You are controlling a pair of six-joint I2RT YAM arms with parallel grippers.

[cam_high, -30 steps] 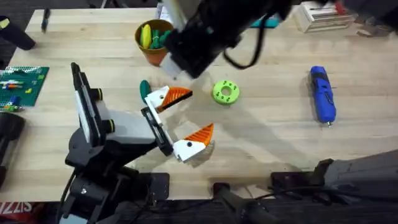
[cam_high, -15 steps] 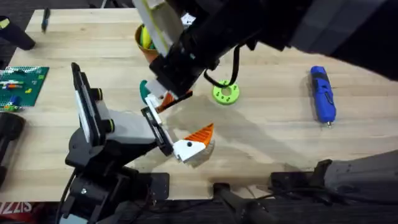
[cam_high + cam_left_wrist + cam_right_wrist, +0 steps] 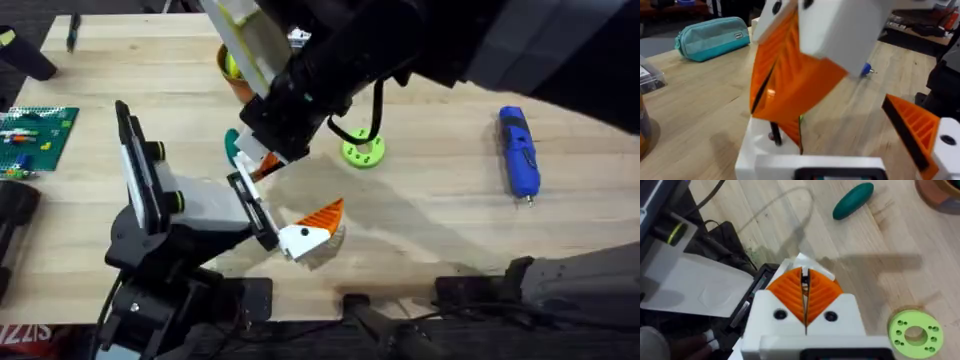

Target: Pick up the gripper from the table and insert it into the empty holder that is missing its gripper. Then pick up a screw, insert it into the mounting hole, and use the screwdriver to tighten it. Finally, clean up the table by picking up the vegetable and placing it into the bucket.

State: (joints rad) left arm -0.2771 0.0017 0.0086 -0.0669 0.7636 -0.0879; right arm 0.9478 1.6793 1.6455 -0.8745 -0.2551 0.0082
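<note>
Right hand (image 3: pixel 805 297) is down over the holder (image 3: pixel 205 205), pads pinched together on the gripper (image 3: pixel 262 160); left hand's grip, can't tell.

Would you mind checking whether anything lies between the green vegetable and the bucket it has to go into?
Nothing on the table does: the right wrist view shows bare wood between the vegetable and the bucket. Overhead, though, the right arm hangs across part of the bucket.

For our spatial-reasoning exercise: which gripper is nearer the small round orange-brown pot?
Right. The right gripper hangs just in front of the pot; the left gripper sits farther toward the near edge.
</note>
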